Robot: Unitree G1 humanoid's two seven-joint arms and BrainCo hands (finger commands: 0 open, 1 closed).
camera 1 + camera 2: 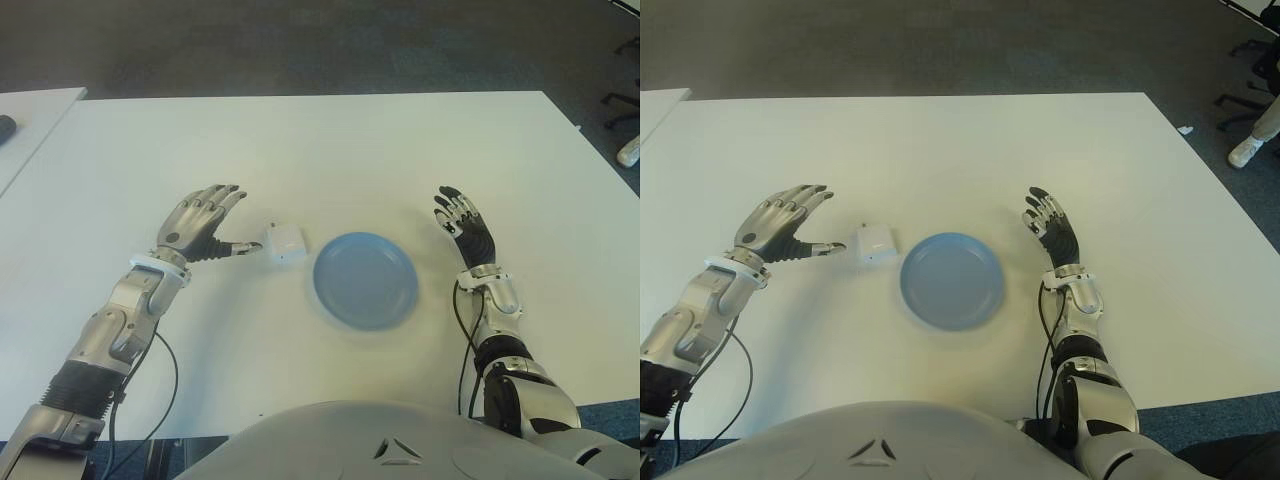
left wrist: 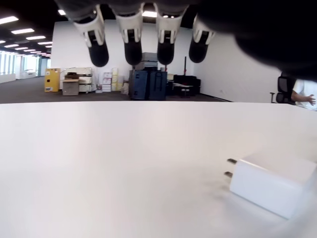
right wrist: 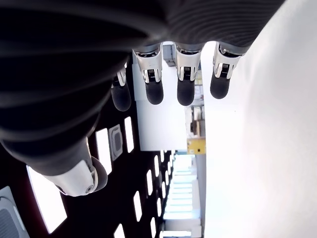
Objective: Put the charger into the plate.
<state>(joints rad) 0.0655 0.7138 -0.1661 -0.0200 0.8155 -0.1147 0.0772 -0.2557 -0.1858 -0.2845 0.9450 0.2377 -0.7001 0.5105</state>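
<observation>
cut off beside the charger: its far corner, lost at the left wrist view's edge. hidden under the charger: any contact with the left hand's thumb.

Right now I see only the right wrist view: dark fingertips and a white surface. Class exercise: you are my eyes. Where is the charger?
Observer: The white charger lies on the white table, just left of the blue plate, not in it.
Operator: Is the left hand holding it?
Observer: No. The left hand is open beside the charger; its thumb points toward it, and I cannot tell if they touch.
Operator: And my right hand?
Observer: The right hand is open, to the right of the plate, holding nothing.
Operator: Which way do the prongs face?
Observer: In the left wrist view, the two prongs stick out sideways.
</observation>
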